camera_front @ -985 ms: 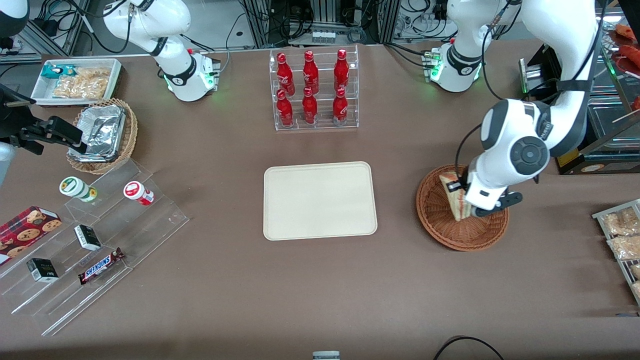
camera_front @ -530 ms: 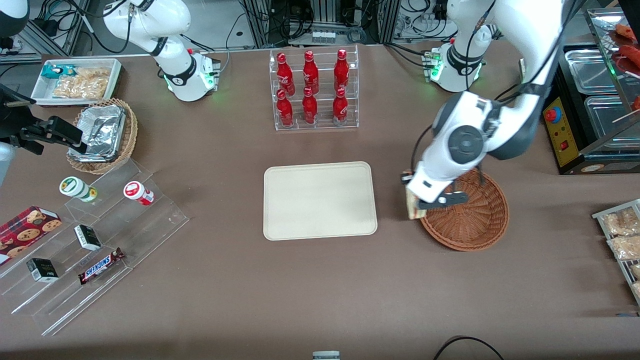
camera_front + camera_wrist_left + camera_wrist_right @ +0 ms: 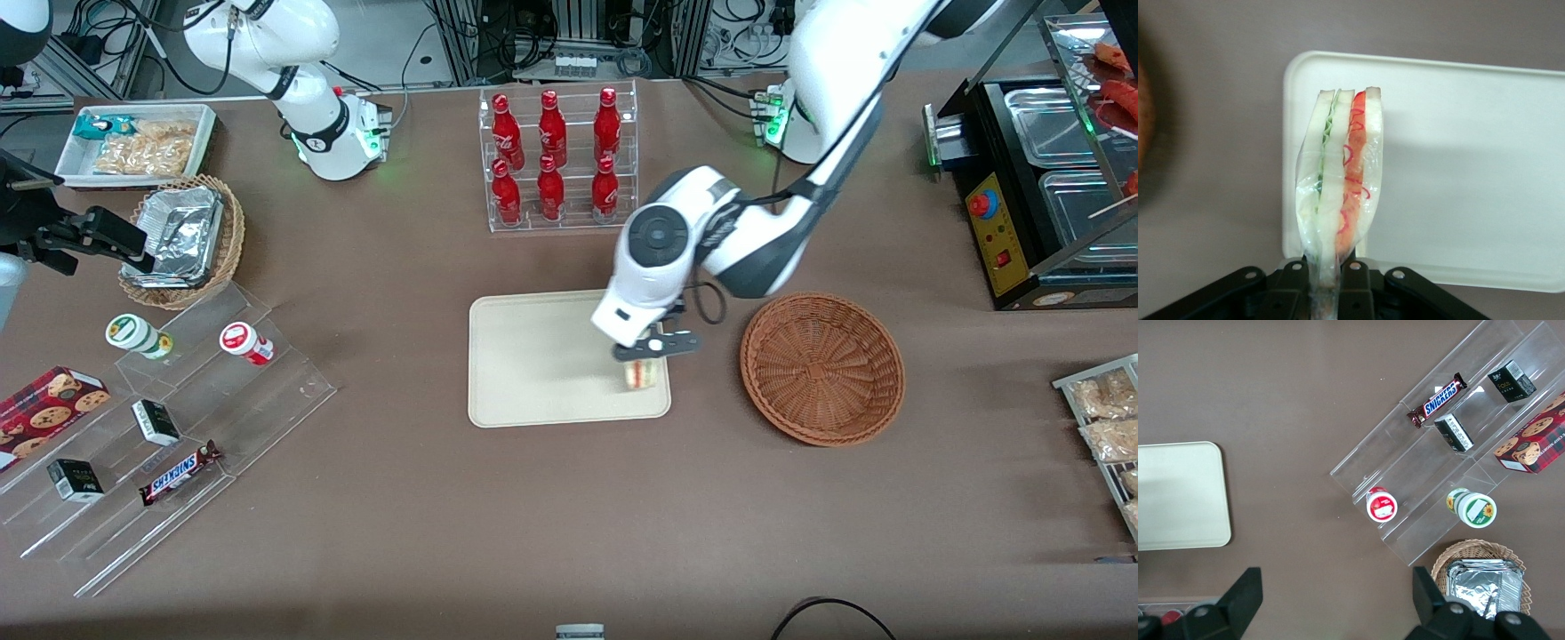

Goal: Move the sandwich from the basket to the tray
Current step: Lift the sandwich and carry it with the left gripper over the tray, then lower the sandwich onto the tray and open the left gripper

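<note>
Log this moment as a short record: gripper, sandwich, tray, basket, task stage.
gripper: the gripper is above the tray's edge nearest the basket, shut on the sandwich
sandwich: the sandwich hangs in the gripper in clear wrap, red and green filling showing between white bread slices, over the tray's rim
tray: the tray is cream, flat on the table, nothing resting on it
basket: the basket is brown wicker, beside the tray, toward the working arm's end, nothing in it
task stage: sandwich out of the basket, not yet set down
</note>
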{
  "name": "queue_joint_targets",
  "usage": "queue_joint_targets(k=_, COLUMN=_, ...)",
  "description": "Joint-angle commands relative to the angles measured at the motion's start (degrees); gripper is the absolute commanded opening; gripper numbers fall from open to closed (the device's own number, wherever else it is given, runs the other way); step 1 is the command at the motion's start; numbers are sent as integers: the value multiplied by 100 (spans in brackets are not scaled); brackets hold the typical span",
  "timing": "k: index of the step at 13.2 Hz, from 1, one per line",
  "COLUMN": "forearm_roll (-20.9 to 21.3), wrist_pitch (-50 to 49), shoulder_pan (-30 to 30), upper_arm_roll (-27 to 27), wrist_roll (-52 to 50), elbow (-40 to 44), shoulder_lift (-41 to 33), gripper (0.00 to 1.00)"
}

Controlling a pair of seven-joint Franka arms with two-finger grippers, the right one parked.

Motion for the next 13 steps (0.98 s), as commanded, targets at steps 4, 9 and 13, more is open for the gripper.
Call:
queue_joint_targets(k=4, forearm_roll=655, wrist_pitch=7, shoulder_pan=-776, upper_arm_roll=19, wrist_roll=-1140, elbow=1130, shoulder_lift=1000, gripper=0)
queue_joint_targets(k=9, forearm_roll=664, wrist_pitch=428, shoulder_pan=-997, upper_arm_roll=10, wrist_roll=-1484, elbow=1324, shoulder_lift=1405, gripper=0)
queue_joint_targets(k=13, forearm_roll=690, wrist_pitch=604, shoulder_pan=-1041, upper_arm_roll=19, wrist_roll=-1458, elbow=1324, shoulder_lift=1537, gripper=0)
